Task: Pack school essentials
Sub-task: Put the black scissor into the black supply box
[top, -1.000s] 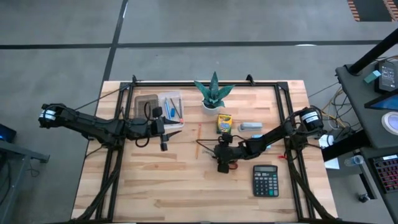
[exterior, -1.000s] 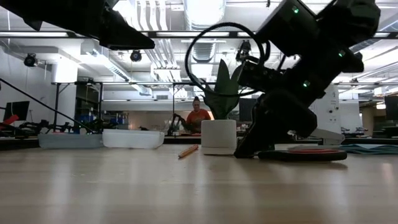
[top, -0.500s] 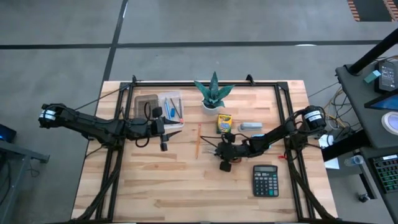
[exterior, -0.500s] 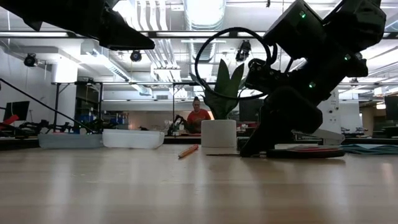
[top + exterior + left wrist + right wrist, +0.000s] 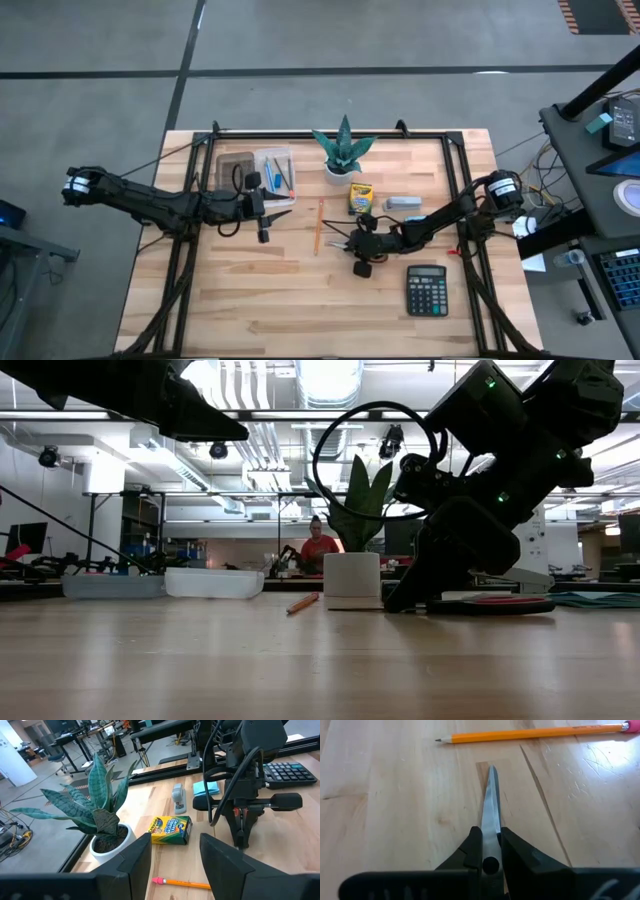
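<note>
Tray (image 5: 256, 168) at far left of table (image 5: 250, 300), holding several small pens, exact count unclear. One orange pencil (image 5: 317, 225) mid-table, one crayon box (image 5: 360, 197) near potted plant (image 5: 344, 148), one calculator (image 5: 426, 290) at near right. Right gripper (image 5: 352, 243) clenched on scissors (image 5: 491, 815), blade tip toward pencil. Left gripper (image 5: 265, 210) released, beside tray. Box lettering reads Crayola.

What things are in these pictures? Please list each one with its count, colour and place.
Scissors: one, silver blades, in the right gripper.
Pencil: one, orange, beyond the scissor tips.
Crayon box: one, yellow-green, beside the plant.
Stapler: one, grey, right of the crayon box.
Sticky-note pad: one, light blue, by the stapler.
Calculator: one, black, front right.
Tray: one, clear, rear left.
Plant: one, green, white pot, rear centre.
Left gripper: open, beside the tray.
Right gripper: shut on the scissors.
</note>
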